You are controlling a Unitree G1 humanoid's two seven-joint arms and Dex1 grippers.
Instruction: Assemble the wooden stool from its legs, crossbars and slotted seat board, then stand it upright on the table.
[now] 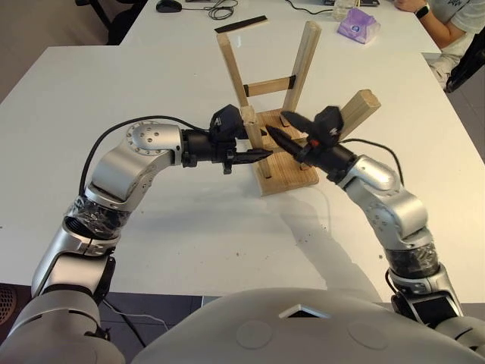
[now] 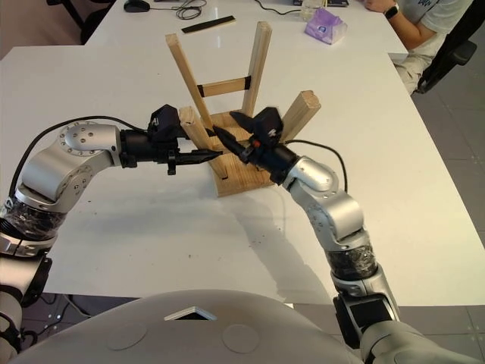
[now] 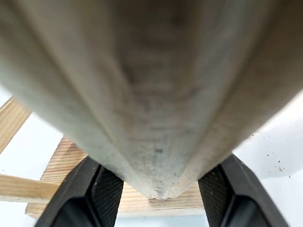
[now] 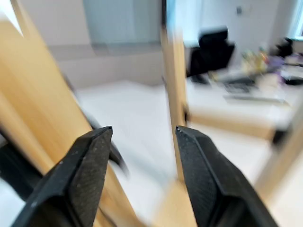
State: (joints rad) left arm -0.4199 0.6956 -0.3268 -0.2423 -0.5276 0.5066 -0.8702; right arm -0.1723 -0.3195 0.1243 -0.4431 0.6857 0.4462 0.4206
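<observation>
The wooden stool lies upside down in the middle of the table, its slotted seat board (image 1: 286, 168) flat on the surface. Two tall legs stand up from it, joined by a crossbar (image 1: 267, 86). A third leg (image 1: 356, 112) leans out to the right. My left gripper (image 1: 254, 155) comes in from the left and is shut on the short near leg (image 1: 252, 130), whose wood (image 3: 156, 94) runs between the black fingers (image 3: 97, 191). My right gripper (image 1: 283, 130) hovers over the seat board between the legs, open, with nothing between its fingers (image 4: 80, 175).
A black bar (image 1: 241, 24) lies on the table behind the stool. A purple packet (image 1: 358, 24) and a computer mouse (image 1: 168, 5) sit on the far table. White tabletop (image 1: 114, 91) stretches free to the left and front.
</observation>
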